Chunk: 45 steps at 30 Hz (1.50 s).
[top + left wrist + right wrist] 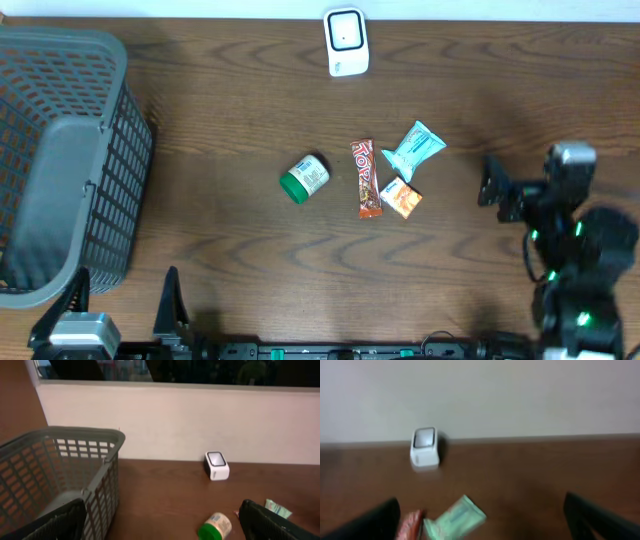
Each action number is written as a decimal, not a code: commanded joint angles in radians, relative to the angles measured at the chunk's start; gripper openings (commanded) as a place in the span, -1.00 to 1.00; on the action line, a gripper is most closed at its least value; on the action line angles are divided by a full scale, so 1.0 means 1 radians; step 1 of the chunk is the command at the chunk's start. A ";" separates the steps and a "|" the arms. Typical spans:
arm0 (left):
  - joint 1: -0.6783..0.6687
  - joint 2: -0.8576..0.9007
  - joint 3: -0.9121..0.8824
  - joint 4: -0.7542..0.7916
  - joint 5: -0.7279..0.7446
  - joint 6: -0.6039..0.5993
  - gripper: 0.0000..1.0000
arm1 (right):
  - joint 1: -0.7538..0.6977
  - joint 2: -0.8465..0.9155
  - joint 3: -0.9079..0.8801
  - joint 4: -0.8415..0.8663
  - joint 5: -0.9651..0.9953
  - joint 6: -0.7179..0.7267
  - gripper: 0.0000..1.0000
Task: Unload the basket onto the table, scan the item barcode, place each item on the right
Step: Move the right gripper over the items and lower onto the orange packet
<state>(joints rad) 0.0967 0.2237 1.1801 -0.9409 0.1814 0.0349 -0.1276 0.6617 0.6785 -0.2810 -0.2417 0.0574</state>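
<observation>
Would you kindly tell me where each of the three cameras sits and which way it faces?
Overhead: above the table, looking straight down on basket, scanner, bottle, teal packet; left gripper shows bottom-left, right gripper at right.
Left wrist: low on the left arm, facing the far wall past basket, scanner, bottle; own open fingers at bottom corners.
Right wrist: on the right arm, facing that wall; scanner, teal packet; own open fingers below.
Shared: all three show the scanner.
</observation>
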 commanded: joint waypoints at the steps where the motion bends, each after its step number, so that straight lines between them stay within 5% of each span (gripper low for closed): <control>1: 0.004 -0.004 -0.003 -0.025 0.010 0.016 0.96 | 0.024 0.190 0.237 -0.195 -0.048 -0.010 0.98; 6: 0.004 -0.004 -0.003 -0.094 0.010 0.016 0.96 | 0.039 0.398 0.517 -0.544 -0.081 -0.010 0.98; 15: 0.004 -0.004 -0.003 -0.106 0.010 0.016 0.95 | 0.046 0.546 0.564 -0.608 -0.269 -0.002 0.98; 26: 0.004 -0.004 -0.003 -0.106 0.010 0.016 0.95 | 0.262 0.705 0.565 -0.849 0.160 0.608 0.98; 34: 0.004 -0.004 -0.003 -0.106 0.010 0.016 0.96 | 0.430 0.832 0.565 -0.790 0.164 0.644 0.99; 45: 0.004 -0.004 -0.003 -0.106 0.010 0.016 0.96 | 0.444 0.949 0.566 -0.716 0.104 0.795 0.98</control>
<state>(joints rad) 0.0967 0.2237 1.1755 -1.0481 0.1818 0.0349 0.3119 1.5543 1.2346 -0.9916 -0.1181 0.7853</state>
